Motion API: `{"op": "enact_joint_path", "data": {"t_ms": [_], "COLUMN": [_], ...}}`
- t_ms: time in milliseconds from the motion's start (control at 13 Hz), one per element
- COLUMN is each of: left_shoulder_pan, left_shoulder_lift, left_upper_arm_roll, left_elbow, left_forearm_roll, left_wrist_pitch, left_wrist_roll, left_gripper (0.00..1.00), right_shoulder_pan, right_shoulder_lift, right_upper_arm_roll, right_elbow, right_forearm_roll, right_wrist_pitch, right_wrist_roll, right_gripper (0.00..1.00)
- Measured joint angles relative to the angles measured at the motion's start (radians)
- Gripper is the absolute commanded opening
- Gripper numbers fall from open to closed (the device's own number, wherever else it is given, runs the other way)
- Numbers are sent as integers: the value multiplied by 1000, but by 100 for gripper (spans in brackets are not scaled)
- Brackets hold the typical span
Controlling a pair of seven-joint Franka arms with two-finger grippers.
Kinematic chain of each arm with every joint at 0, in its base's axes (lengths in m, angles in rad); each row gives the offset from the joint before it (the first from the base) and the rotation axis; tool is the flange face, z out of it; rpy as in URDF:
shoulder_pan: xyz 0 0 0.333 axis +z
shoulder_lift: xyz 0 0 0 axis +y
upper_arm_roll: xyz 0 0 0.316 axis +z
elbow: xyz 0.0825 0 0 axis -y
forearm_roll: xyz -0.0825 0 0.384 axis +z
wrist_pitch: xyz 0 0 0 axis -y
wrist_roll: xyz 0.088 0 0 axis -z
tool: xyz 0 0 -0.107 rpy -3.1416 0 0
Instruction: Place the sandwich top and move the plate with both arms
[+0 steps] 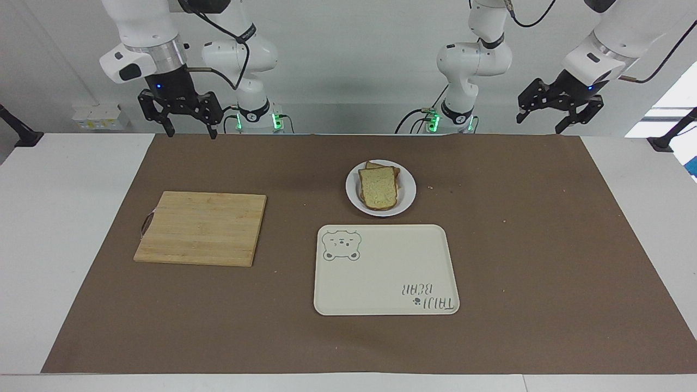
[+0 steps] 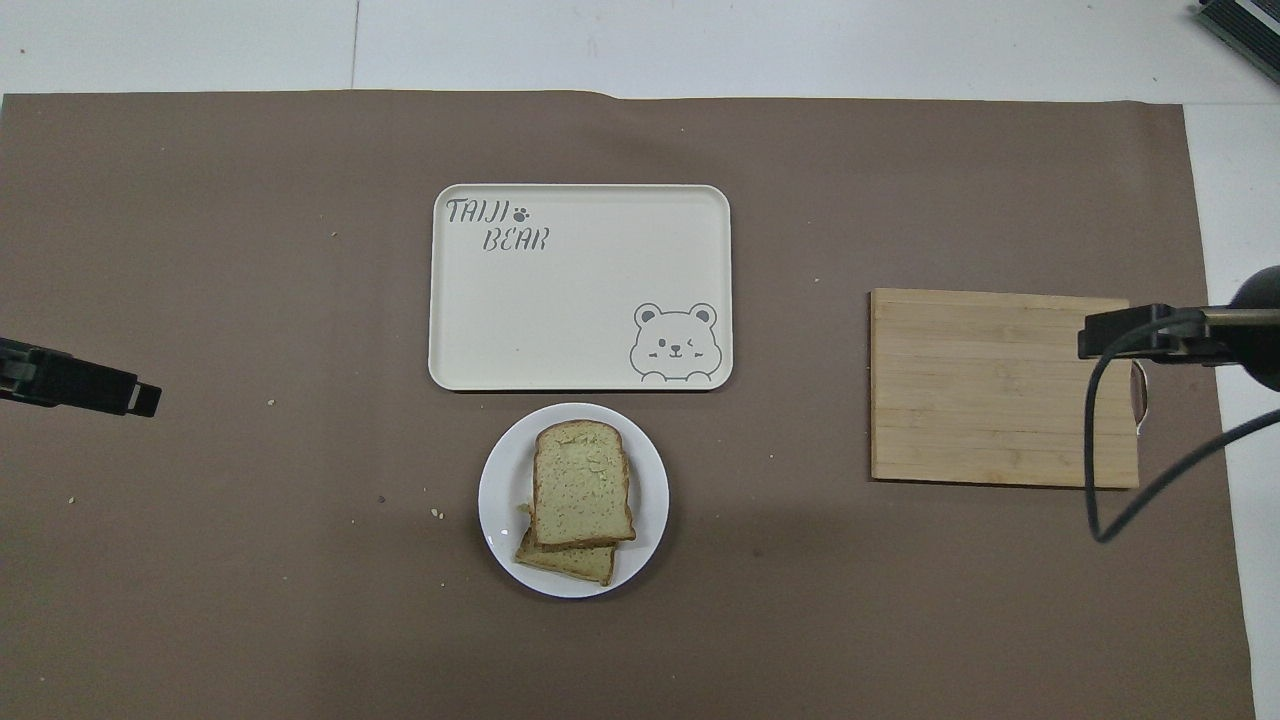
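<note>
Brown paper covers the counter [image 1: 81,179]. Right tool [image 1: 187,132] hangs open and empty high over the cutting board at the right arm's end. Sandwich top [image 1: 378,188] lies on another slice on the plate [image 1: 406,200], mid-counter toward the robot-side edge. Left tool [image 1: 538,122] hangs open and empty high over the counter's left side at the left arm's end.

Table cover [image 1: 544,261] matt brown paper, slightly creased, few crumbs. Cutting board [image 1: 201,227] pale wood, visible strip grain, dull finish. Plate [image 1: 407,197] glossy white, ceramic-looking. Tray [image 1: 381,283] smooth cream plastic, low sheen, grey printed bear. Sandwich top [image 1: 378,188] porous speckled crumb, rough brown crust. 2 arms: shiny white plastic shells, black matt grippers.
</note>
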Motion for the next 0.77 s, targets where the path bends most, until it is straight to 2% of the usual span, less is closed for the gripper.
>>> {"op": "enact_joint_path", "data": {"t_ms": [385,538,769], "left_shoulder_pan": [-54,-78,-86], "left_shoulder_lift": [-11,-15,-18], "left_upper_arm_roll": [-5,-6,-4], "left_elbow": [-291,-408,-561], "left_forearm_roll": [-194,-304,-504], "left_wrist_pitch": [271,372,474], "left_wrist_roll": [0,8,139], "left_gripper": [100,100,100], "right_shoulder_pan": [-8,-8,-8], "right_shoulder_lift": [-16,-16,-16], "right_upper_arm_roll": [-5,-7,-9], "right_elbow": [17,18,20], "right_forearm_roll": [4,4,5], "right_wrist_pitch": [-38,-38,-38], "right_wrist_roll": [0,0,0], "right_gripper": [100,100,100]}}
